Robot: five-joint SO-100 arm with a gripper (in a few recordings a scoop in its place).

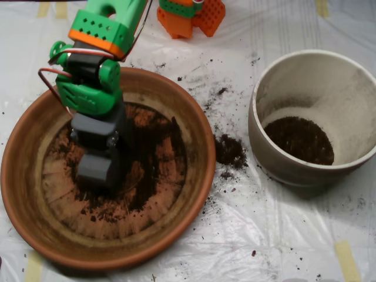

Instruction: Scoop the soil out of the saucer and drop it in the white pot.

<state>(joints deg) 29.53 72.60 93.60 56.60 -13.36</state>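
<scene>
The terracotta saucer (35,194) fills the left half of the overhead view. Dark soil (150,155) lies spread thinly over its ridged floor, thickest right of the centre. My grey scoop (97,170) hangs from the green and orange arm (97,53) and sits down inside the saucer, left of centre, resting on or just above the soil. The white pot (276,158) stands at the right, apart from the saucer, with a dark layer of soil (299,140) on its bottom.
A small heap of spilled soil (230,151) lies on the plastic sheet between saucer and pot, with specks scattered further back. An orange block (191,16) stands at the top edge. Strips of yellow tape (346,258) hold the sheet down.
</scene>
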